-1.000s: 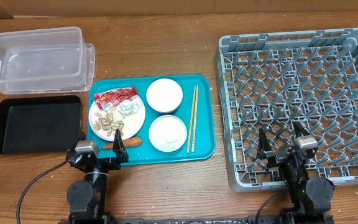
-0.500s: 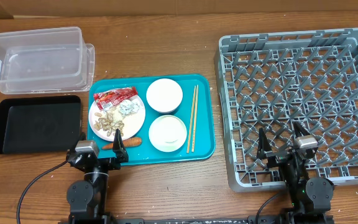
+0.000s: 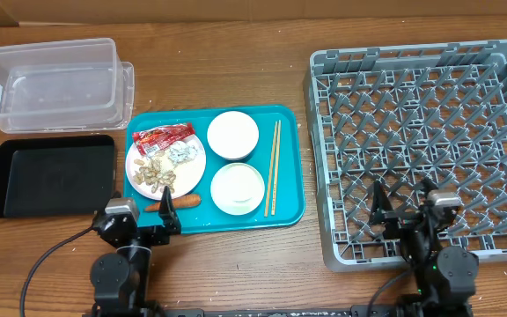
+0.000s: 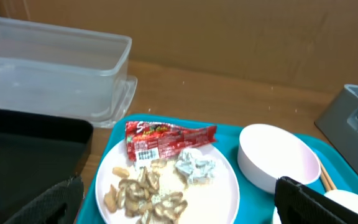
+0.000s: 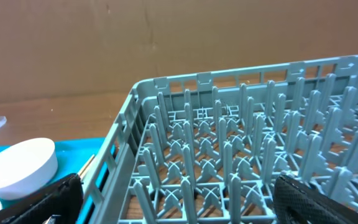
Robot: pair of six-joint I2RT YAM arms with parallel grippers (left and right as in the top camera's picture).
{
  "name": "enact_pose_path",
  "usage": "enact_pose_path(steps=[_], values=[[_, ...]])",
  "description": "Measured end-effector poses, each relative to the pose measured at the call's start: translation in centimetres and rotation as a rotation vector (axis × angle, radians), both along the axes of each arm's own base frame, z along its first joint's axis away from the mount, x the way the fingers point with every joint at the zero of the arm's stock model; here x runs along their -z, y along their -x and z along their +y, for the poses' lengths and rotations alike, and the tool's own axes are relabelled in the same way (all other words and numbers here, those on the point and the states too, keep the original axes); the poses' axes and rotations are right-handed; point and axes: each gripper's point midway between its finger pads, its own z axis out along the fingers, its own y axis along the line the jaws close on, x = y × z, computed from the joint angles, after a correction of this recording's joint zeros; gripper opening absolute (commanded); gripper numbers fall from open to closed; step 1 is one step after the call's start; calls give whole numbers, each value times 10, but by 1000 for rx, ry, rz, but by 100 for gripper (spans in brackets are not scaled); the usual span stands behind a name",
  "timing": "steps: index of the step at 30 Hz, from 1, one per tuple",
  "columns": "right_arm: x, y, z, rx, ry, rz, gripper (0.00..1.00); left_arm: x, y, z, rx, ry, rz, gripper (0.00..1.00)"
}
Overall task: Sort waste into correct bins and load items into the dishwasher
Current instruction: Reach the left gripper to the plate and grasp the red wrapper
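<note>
Nearest the robot, the left claw (image 3: pixel 143 224) sits at the front edge of the teal tray (image 3: pixel 293 211), jaws wide apart with nothing in them. The right claw (image 3: pixel 403 216) is the same, spread open and empty, over the near side of the grey dish rack (image 3: pixel 319 158).

Right in front of the left claw is the little carrot (image 3: pixel 173 202), lying on the tray next to the plate (image 3: pixel 194 167). On the plate, the peanut shells (image 3: pixel 157 173) come first, then the paper wad (image 3: pixel 180 154), then the red wrapper (image 3: pixel 161 137) at the far rim. To the right of the plate are two bowls, one near (image 3: pixel 238 187) and one farther back (image 3: pixel 232 134), with the chopsticks (image 3: pixel 273 167) lying alongside them.

The black tray (image 3: pixel 51 176) sits on the counter (image 3: pixel 236 62) left of the teal one, with the clear tub (image 3: pixel 51 84) behind it. Nothing is in the rack.
</note>
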Motion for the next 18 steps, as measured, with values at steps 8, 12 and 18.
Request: enact_pose_path(steps=[8,12,18], values=[[-46,1,-3,18,-5,148,100,-33,4,0,0,4,167,100],[-56,-6,-2,16,-3,288,100,-42,-1,0,2,9,328,100],[-56,-17,-2,18,8,554,100,-67,-9,-6,34,29,578,100]])
